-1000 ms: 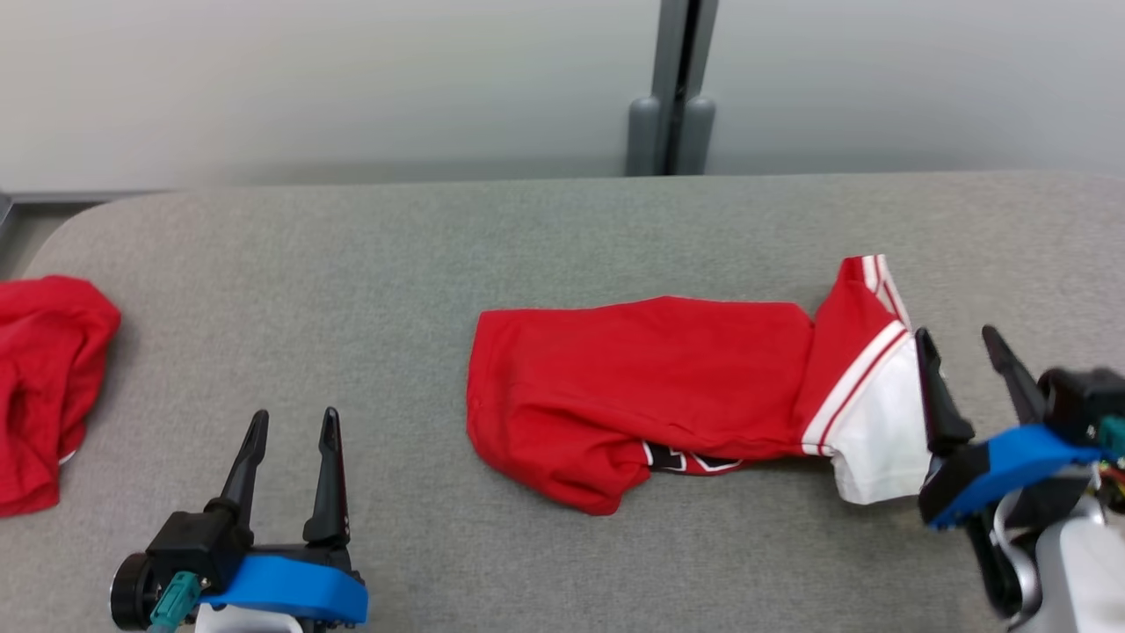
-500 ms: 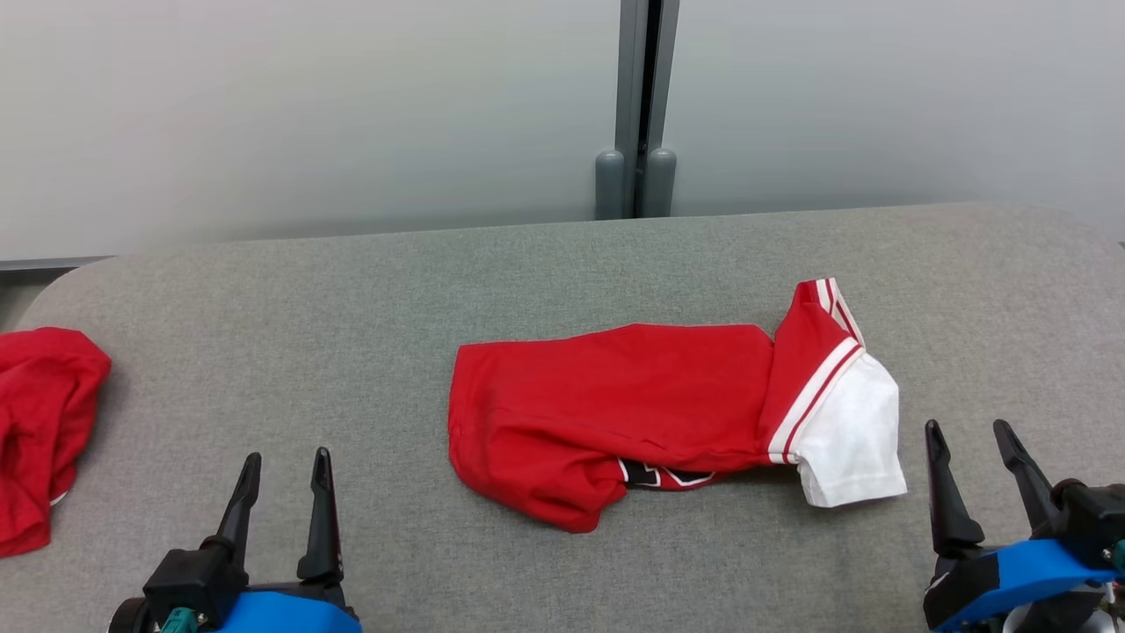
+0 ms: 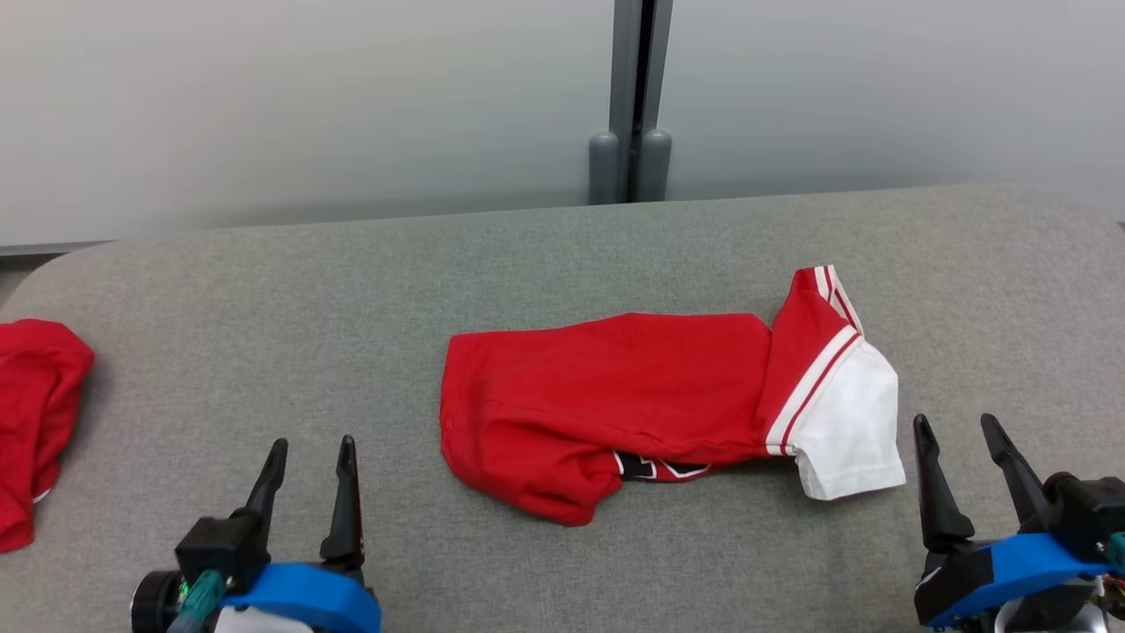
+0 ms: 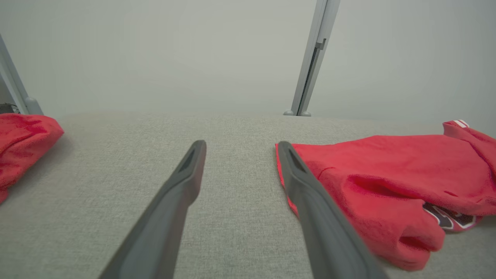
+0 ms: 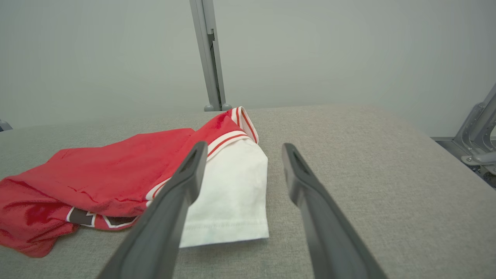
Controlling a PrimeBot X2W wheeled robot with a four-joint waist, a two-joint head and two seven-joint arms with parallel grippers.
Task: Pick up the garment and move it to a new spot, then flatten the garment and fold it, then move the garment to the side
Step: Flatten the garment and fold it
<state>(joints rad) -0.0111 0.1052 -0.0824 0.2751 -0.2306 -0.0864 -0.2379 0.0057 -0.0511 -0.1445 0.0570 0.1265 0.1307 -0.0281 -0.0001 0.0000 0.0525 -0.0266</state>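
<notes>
The garment (image 3: pixel 606 396), a red shirt folded into a rough rectangle, is lying on the grey surface (image 3: pixel 352 290) a little right of the middle, its long side running left to right. Its white sleeve (image 3: pixel 848 431), trimmed with red and white stripes, is sticking out at the right end, and a strip of black print (image 3: pixel 655 466) is peeking from under the near edge. The right hand (image 3: pixel 954 420) is hanging just beside that sleeve, on its near right, fingers spread wide and grasping nothing. The left hand (image 3: pixel 314 441) is sitting well apart from the garment, off to the near left, likewise released and empty, its fingers pointing away from the robot. A second red cloth (image 3: pixel 35 404) is lying bunched at the far left edge of the surface. Behind it all, a grey post (image 3: pixel 630 97) is standing against the pale wall (image 3: pixel 264 105).
</notes>
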